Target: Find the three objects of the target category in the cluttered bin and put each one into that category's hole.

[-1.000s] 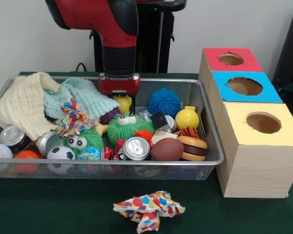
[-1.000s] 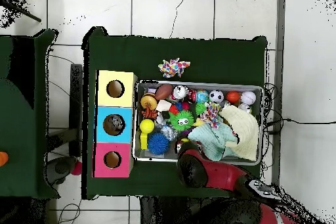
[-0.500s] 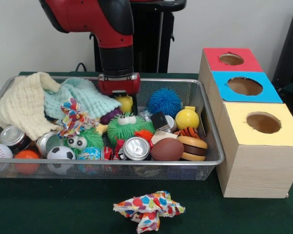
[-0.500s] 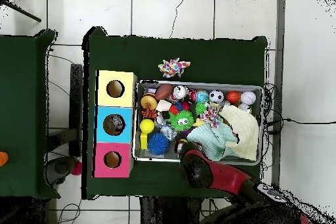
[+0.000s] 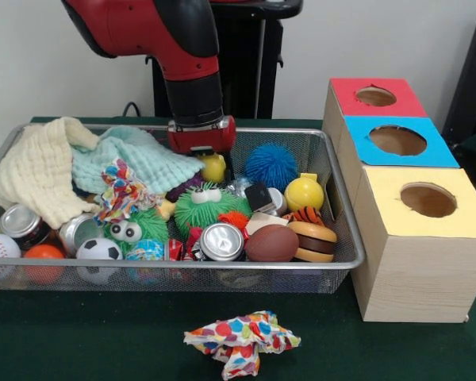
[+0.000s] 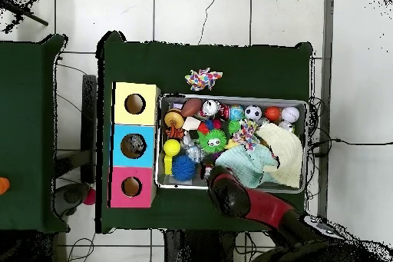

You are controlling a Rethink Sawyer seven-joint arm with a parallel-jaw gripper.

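Observation:
The cluttered bin of silver wire mesh lies on the green table, full of balls, cans, toys and cloths; it also shows in the overhead view. My gripper hangs from the red and black arm over the bin's far middle, just above a small yellow toy and beside the mint cloth. Its lower part is hidden among the clutter. In the overhead view the arm covers it. The hole in the blue-topped box is the middle of three; it also shows in the overhead view.
A blue spiky ball, a yellow ball, a green furry toy, a can, a brown football and a cream cloth lie in the bin. A patterned cloth lies on the table in front. Red-topped and yellow-topped boxes flank the blue one.
My gripper has shifted a little toward the boxes over the bin's far side, and the arm leans more. The small yellow toy and the mint cloth's edge have moved a little the same way.

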